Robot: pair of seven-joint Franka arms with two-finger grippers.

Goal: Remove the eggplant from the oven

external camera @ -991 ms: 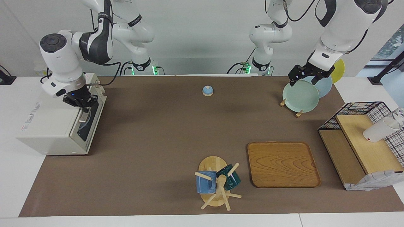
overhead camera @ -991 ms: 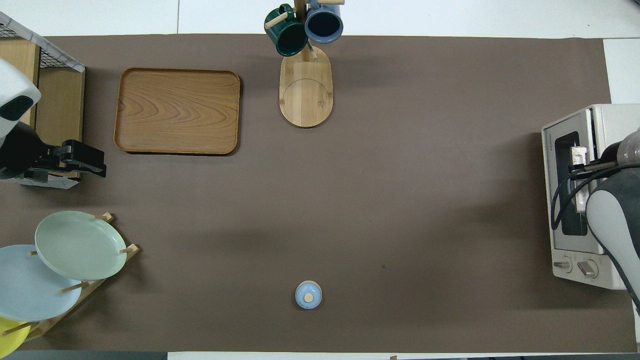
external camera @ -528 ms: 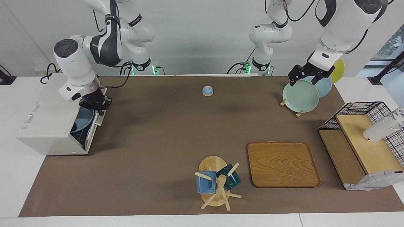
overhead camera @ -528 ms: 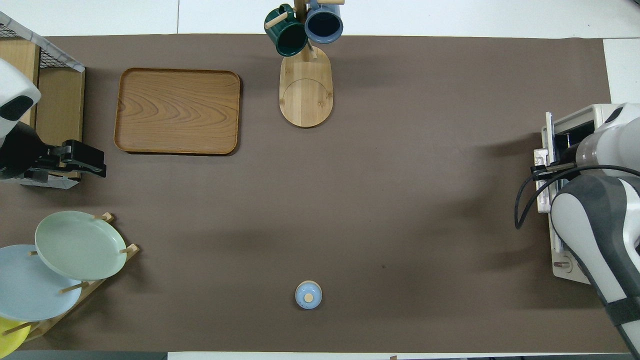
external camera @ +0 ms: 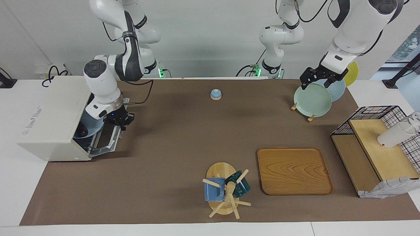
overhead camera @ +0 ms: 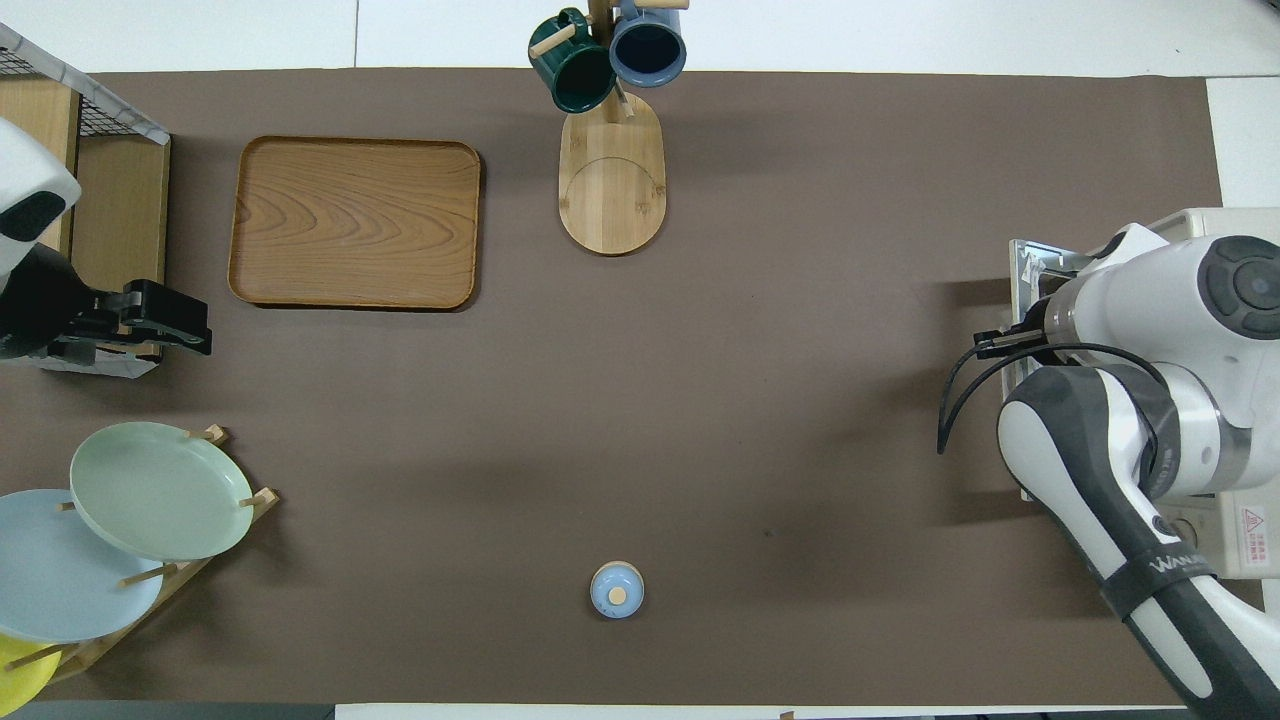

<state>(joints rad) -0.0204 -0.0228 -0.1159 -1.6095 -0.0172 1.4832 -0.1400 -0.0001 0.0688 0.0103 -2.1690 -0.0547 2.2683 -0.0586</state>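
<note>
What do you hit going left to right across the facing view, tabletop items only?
oven → bell → mug tree → wooden tray → plate rack → wire shelf

High camera facing the robots from across the worktop (external camera: 183, 137), second camera high above the robots' end looking steeply down, both far back, half a turn apart, both showing the same brown worktop, oven (external camera: 52, 121) and wooden tray (overhead camera: 355, 222).

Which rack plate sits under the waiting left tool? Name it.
The green plate, frontmost in the rack; the left tool hangs over its rim. The pale blue and yellow ones stand farther along.
</note>
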